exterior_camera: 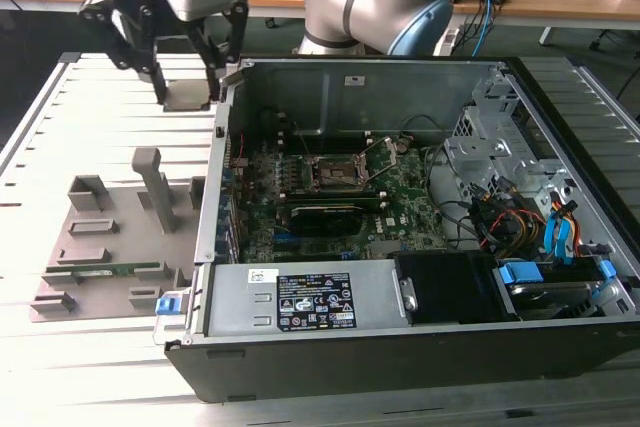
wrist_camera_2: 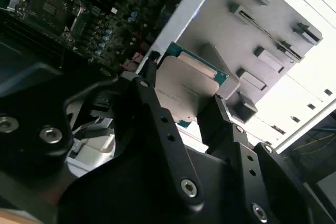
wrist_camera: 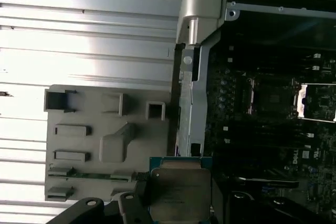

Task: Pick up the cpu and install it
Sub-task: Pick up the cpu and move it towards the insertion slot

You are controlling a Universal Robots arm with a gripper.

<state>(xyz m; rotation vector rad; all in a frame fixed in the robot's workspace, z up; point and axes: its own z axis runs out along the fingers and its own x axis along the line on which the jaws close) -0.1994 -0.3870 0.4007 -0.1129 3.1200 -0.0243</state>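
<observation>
The cpu (exterior_camera: 188,97) is a flat square chip with a dull silver top plate and a green edge. My gripper (exterior_camera: 188,85) is shut on it, one black finger on each side, high above the table at the exterior view's left, just outside the case's corner. Both wrist views show the cpu (wrist_camera_2: 186,85) (wrist_camera: 178,192) pinched between the black fingers (wrist_camera_2: 149,95). The open dark socket (exterior_camera: 335,172) sits on the motherboard inside the case, to the exterior view's right of and below the gripper, and appears in both wrist views (wrist_camera_2: 47,6) (wrist_camera: 270,95).
A grey holder tray (exterior_camera: 110,237) with upright posts lies on the slatted table left of the open computer case (exterior_camera: 215,197); a green memory stick (exterior_camera: 110,269) rests in it. Cables, drive bays and a power supply (exterior_camera: 300,297) occupy the case.
</observation>
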